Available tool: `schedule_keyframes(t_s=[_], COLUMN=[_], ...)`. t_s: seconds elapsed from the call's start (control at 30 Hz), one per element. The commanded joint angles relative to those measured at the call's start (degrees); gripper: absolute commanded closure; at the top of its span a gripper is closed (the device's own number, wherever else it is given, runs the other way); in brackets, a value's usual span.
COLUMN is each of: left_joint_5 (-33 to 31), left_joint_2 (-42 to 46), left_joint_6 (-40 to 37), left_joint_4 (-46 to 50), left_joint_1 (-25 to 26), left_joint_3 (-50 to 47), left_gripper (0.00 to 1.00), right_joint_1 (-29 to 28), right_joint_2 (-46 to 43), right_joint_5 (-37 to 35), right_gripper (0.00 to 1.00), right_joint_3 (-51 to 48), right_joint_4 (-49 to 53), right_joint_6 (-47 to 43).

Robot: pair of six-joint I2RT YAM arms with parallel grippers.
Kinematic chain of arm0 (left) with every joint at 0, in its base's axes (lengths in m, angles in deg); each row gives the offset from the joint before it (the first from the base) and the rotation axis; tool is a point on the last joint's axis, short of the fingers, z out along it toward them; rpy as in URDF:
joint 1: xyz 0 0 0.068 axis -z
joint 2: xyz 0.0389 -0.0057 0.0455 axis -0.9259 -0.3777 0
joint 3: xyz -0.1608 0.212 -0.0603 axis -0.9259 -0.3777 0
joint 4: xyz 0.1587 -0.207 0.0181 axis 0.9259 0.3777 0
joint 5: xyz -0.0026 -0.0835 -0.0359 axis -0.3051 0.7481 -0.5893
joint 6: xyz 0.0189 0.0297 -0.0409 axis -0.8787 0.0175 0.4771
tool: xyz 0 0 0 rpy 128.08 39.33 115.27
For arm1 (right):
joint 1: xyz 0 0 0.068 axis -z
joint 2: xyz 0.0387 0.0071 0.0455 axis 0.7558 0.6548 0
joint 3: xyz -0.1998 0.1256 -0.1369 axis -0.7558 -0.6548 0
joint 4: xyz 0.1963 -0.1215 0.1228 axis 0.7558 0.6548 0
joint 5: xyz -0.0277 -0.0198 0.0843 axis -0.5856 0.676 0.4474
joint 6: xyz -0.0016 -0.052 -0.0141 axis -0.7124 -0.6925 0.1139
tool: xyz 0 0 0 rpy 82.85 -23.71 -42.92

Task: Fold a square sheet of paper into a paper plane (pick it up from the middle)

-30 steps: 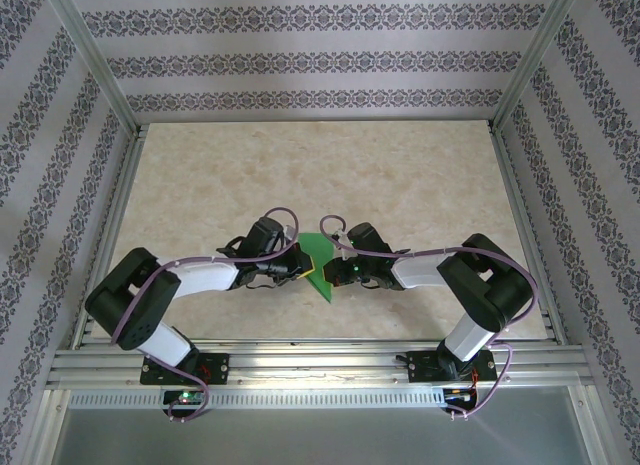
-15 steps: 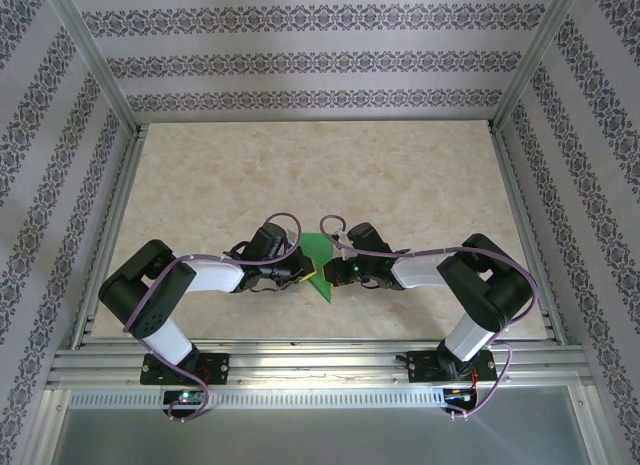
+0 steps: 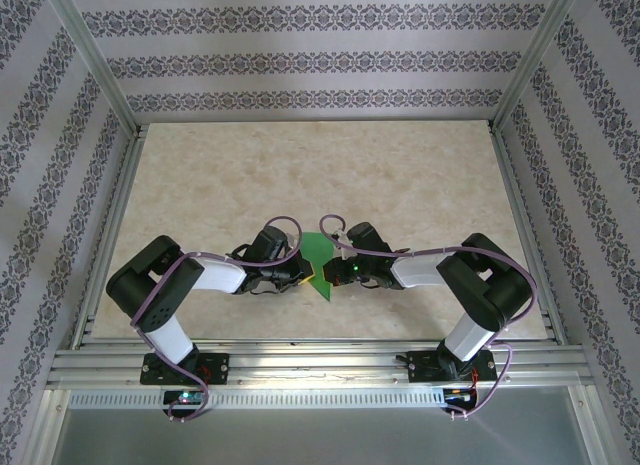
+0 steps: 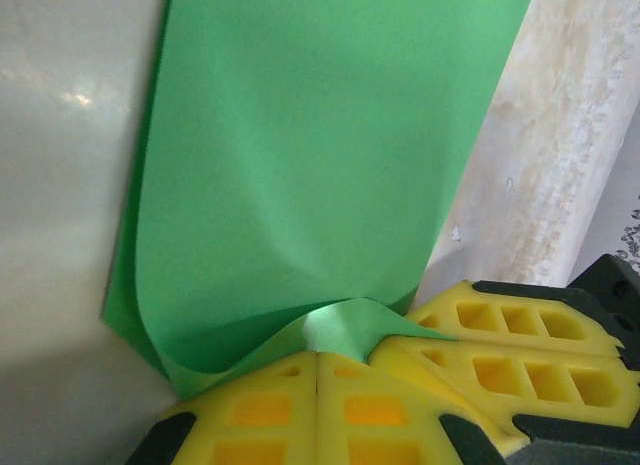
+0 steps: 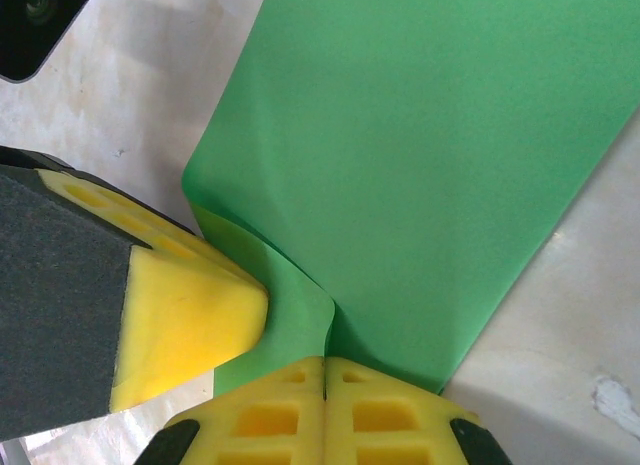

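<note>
Arm on the left [image 3: 205,277] is bending at the elbow and reaching inward, low over the counter [image 3: 300,175], its jaws clamping together on the left edge of the sheet of paper [image 3: 318,260]. Green sheet is lying folded between both arms at the counter's near middle, curling at each pinch. Arm on the right [image 3: 430,270] is mirroring it, jaws pinching together on the sheet's right edge.

Am seeing plain bright green sheet of paper [image 4: 310,165], yellow fingers [image 4: 250,415], beige marbled table [image 3: 300,175], grey floral-striped walls [image 3: 320,60].
</note>
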Motion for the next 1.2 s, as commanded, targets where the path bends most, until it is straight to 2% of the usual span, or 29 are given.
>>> schedule_keyframes(t_s=[0.0,0.07,0.2,0.33,0.47,0.57,0.67,1.17], left_joint_5=[-1.1,-1.1,-0.7,-0.8,-0.8,-0.7,-0.6,0.1], left_joint_2=[-1.2,-1.1,-1.4,-1.4,-1.5,-1.5,-1.5,-1.8], left_joint_6=[-0.5,-0.5,-1.0,-0.9,-0.7,-0.8,-0.8,-0.7], left_joint_4=[-0.7,-0.5,0.0,-0.3,-0.6,-0.8,-0.9,-1.7], left_joint_1=[0.7,0.7,0.7,0.8,0.8,0.8,0.8,0.8], left_joint_3=[-1.3,-1.4,-0.8,-0.7,-0.8,-0.7,-0.8,-1.0], left_gripper=[1.0,1.0,1.0,1.0,1.0,1.0,1.0,1.0], right_joint_1=[0.4,0.5,1.0,1.4,0.4,-2.7,-5.3,-7.9], right_joint_2=[0.1,-1.6,-7.3,-12.9,-14.0,-11.6,-9.4,-1.6], right_joint_5=[0.2,0.3,-0.5,-1.5,7.3,9.4,7.3,2.9], right_gripper=[0.94,0.88,0.69,0.62,0.71,0.83,0.92,0.95], right_joint_3=[1.3,1.9,3.0,3.7,3.1,4.5,6.4,10.7], right_joint_4=[2.2,3.3,8.4,16.2,14.8,15.8,18.3,21.6], right_joint_6=[0.0,0.4,0.8,1.1,4.3,6.0,6.5,7.7])
